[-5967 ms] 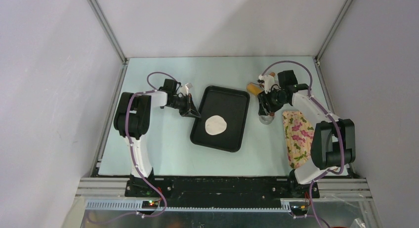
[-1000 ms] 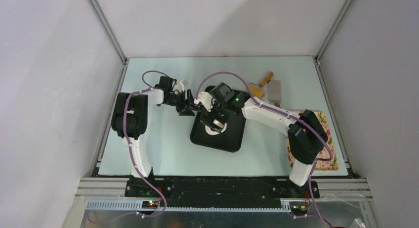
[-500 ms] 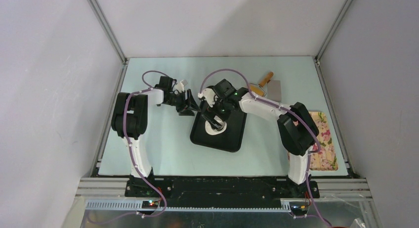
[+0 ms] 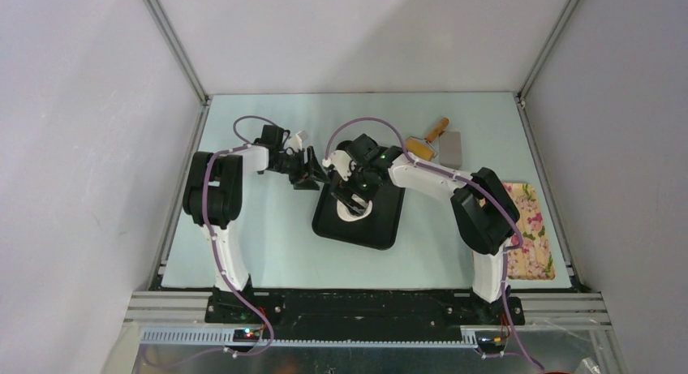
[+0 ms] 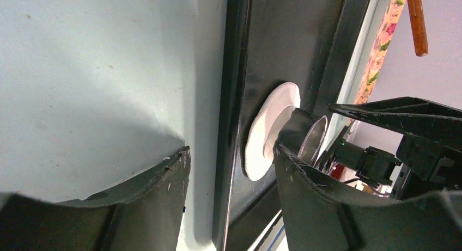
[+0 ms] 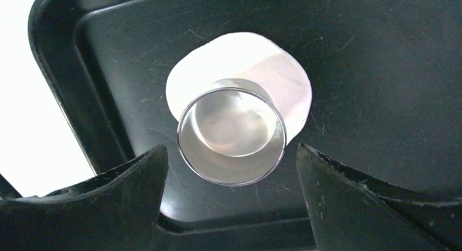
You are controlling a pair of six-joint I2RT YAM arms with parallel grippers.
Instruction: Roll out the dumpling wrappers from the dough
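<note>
The dough (image 6: 286,79) lies as a flat white disc on the black tray (image 6: 376,98). A round steel cup (image 6: 231,136) stands mouth-up on the dough. My right gripper (image 6: 230,149) is open, its fingers on either side of the cup with a gap on each side. In the top view the right gripper (image 4: 354,195) covers most of the dough (image 4: 350,215). My left gripper (image 5: 231,150) is open at the tray's left rim (image 5: 231,98), one finger over the table, one at the rim, short of the dough (image 5: 267,126) and the cup (image 5: 309,142).
A wooden-handled roller (image 4: 428,139) and a flat metal scraper (image 4: 452,149) lie at the back right of the pale table (image 4: 260,244). A floral cloth (image 4: 531,232) lies at the right edge. The right arm stretches across the tray's back half.
Six seconds ago my right gripper was at the back right; it is over the tray now, with the cup on the dough. In the last second it edged left. The left arm has stayed put.
</note>
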